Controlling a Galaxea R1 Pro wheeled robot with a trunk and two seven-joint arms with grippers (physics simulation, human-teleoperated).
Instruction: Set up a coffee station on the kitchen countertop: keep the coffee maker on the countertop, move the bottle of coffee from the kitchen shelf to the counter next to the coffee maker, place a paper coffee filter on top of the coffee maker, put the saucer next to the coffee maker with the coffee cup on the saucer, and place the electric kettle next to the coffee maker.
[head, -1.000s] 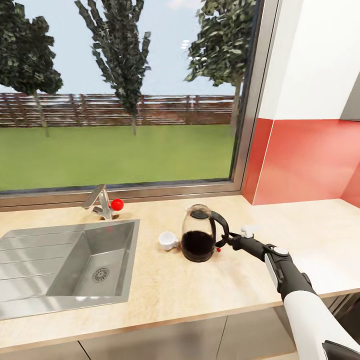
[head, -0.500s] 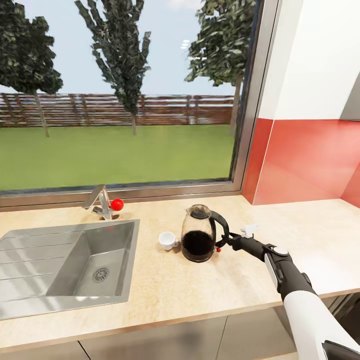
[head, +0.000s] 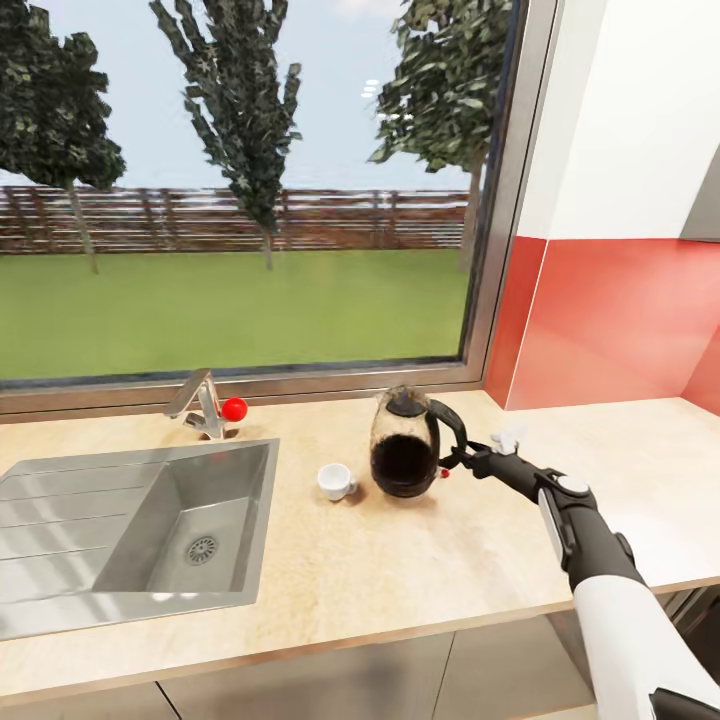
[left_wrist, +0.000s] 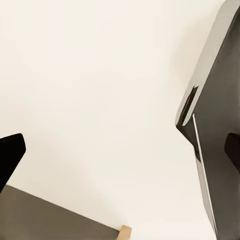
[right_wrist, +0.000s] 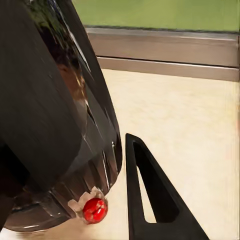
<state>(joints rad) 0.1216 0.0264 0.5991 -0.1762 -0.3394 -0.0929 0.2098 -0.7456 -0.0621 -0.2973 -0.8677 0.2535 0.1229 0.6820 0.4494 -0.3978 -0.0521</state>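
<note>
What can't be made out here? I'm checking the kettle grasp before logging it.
- Right pincer: its grip on the kettle handle is too small in the head view; in the right wrist view the kettle body hides one finger.
- Left pincer: all but its fingertips is cut off by the left wrist view's edges.
- Cup: its contents are too small.

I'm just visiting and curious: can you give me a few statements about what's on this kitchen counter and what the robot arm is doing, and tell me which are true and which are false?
1. The right gripper is at the handle of the electric kettle. True.
2. The coffee cup sits inside the sink. False: it stands on the countertop, between sink and kettle.
3. The kettle's lower part looks dark. True.
4. The faucet has a blue knob. False: the knob is red.
5. The cup rests on a saucer. False: it stands directly on the countertop.
</note>
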